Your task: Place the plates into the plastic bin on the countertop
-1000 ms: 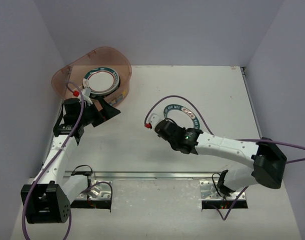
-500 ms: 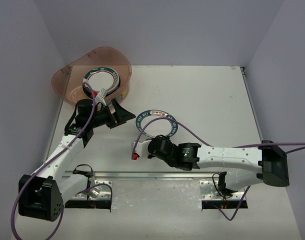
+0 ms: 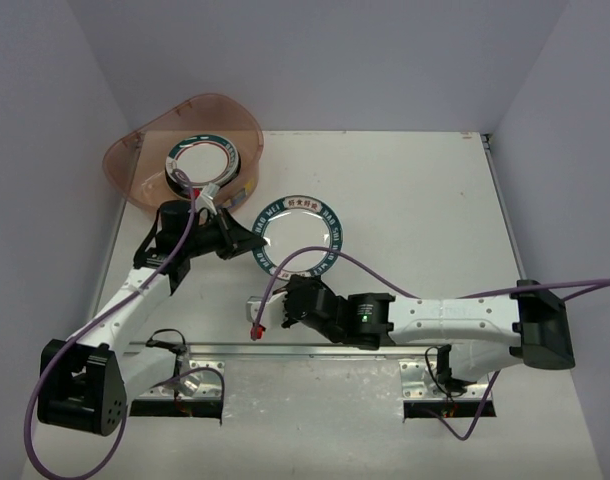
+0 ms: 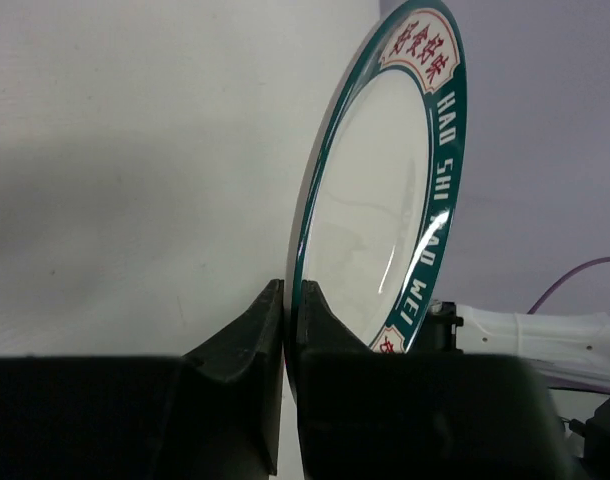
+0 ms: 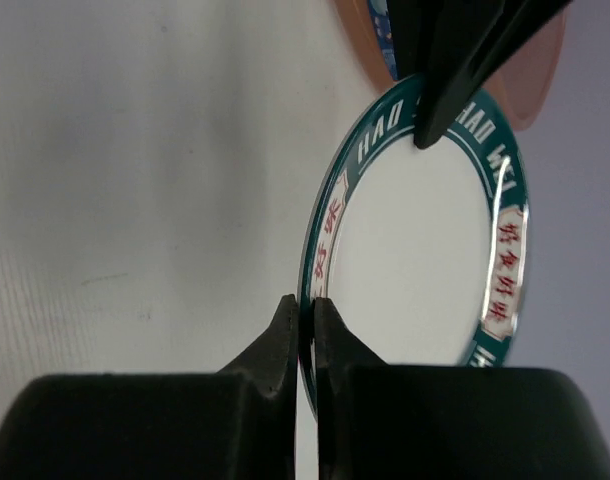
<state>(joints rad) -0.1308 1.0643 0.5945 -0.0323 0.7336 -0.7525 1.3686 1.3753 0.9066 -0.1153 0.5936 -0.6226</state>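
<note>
Teal-lettered plate (image 3: 303, 222) held by both arms over the desk (image 3: 435, 190).
Left fingers (image 4: 247, 345) and right fingers (image 5: 273, 345) each clamp its rim; the plastic bin (image 3: 220, 98) lies just behind the left arm, which is nearer.

White countertop (image 3: 415, 200) carries the plastic bin (image 3: 130, 165) far-left

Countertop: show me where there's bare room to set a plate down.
Bare: the countertop right of the held plate, beyond the right arm; also the far strip behind that plate. Crowded: the left, around the plastic bin, left gripper, right gripper and plate.
</note>
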